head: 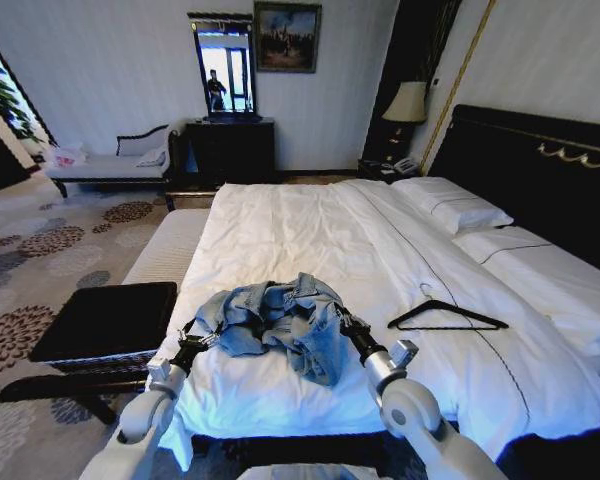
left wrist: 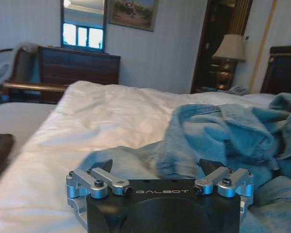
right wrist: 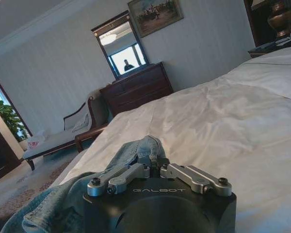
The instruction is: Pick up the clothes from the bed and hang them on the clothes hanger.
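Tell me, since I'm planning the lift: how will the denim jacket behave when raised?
The denim jacket lies crumpled in folds, so it will likely sag between the left tool and right tool. Thick bunched denim probably grips well, not slippery.

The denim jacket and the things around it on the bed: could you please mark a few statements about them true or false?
1. The denim jacket lies crumpled on the bed. True.
2. The clothes hanger hangs on a rail. False: it lies flat on the bed, beside the jacket.
3. The left hand and right hand are at opposite sides of the jacket. True.
4. The jacket is already on the hanger. False: they lie apart.
5. The left hand's fingers are spread. True.
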Controlling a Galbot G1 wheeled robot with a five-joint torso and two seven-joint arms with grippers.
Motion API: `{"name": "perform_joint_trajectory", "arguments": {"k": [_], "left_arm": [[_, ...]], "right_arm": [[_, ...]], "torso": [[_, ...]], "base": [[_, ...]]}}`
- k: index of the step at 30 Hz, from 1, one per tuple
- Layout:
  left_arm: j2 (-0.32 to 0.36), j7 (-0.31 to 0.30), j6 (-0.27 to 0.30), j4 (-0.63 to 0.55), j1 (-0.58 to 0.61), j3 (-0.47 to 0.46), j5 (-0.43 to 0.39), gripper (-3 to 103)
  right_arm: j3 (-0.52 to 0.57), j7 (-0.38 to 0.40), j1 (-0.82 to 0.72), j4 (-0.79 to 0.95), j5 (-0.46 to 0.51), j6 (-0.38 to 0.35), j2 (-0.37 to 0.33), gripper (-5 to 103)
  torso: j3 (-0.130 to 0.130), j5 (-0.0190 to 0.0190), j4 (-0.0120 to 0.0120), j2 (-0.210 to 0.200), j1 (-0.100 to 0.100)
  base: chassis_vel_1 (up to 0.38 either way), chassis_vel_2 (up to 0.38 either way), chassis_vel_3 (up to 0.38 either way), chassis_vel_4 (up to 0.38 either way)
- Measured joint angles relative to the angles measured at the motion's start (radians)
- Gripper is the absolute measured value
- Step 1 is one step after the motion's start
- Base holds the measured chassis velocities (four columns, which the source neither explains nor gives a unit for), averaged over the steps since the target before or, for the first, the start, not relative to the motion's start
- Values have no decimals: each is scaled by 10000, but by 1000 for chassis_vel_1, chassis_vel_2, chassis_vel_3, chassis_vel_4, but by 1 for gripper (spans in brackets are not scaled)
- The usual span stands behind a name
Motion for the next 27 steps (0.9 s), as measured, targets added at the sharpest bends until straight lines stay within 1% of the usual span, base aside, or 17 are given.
{"name": "perform_joint_trajectory", "arguments": {"k": [3,6,9,10,11,12,14,16,17,18,19,22,23,25,26,27], "left_arm": [[-243,179,-32,75,-198,264,-38,100],[-270,212,-47,138,-308,353,-32,100],[-199,260,-83,258,-503,409,-28,100],[-117,279,-85,333,-633,441,-33,103],[-117,279,-85,333,-633,441,-33,103],[-66,293,-83,389,-711,467,-35,101],[47,395,-83,580,-920,544,-54,100],[122,628,-110,828,-1109,613,-62,90],[122,628,-110,828,-1109,613,-62,90],[141,696,-146,912,-1159,628,-54,85],[162,756,-190,986,-1198,638,-47,85],[213,879,-322,1115,-1260,651,-43,69],[213,879,-322,1115,-1260,651,-43,69],[219,977,-450,1168,-1323,651,-67,58],[220,1016,-494,1186,-1342,651,-73,58],[220,1069,-549,1210,-1366,651,-75,53]], "right_arm": [[4,7,7,-51,-52,15,31,4],[25,13,-12,-52,-67,23,59,4],[58,15,-83,-46,-97,46,76,4],[70,15,-113,-44,-116,55,95,4],[70,15,-113,-44,-116,55,95,4],[73,16,-129,-43,-128,59,114,4],[75,16,-154,-43,-162,64,168,4],[75,17,-185,-27,-206,66,222,4],[75,17,-185,-27,-206,66,222,4],[76,17,-199,-18,-217,67,232,4],[88,17,-216,-3,-233,67,235,4],[162,17,-252,6,-269,76,198,4],[162,17,-252,6,-269,76,198,4],[229,17,-284,7,-255,83,177,4],[232,17,-289,7,-253,84,178,4],[233,17,-289,-8,-254,89,188,4]], "torso": [[0,-1,0,1,0],[0,1,0,0,-1],[0,0,0,1,0],[0,0,0,0,0],[0,0,0,0,0],[0,0,0,0,0],[0,1,0,0,0],[0,-1,-1,0,0],[0,-1,-1,0,0],[0,0,-1,0,0],[0,0,0,0,0],[0,0,0,0,0],[0,0,0,0,0],[0,0,0,0,0],[0,0,0,1,0],[0,0,0,0,0]], "base": [[0,0,0,0],[0,0,0,0],[0,0,0,0],[0,0,0,0],[0,0,0,0],[0,0,0,0],[0,0,0,0],[0,0,0,0],[0,0,0,0],[0,0,0,0],[0,0,0,0],[0,0,0,0],[0,0,0,0],[0,0,0,0],[0,0,0,0],[0,0,0,0]]}}
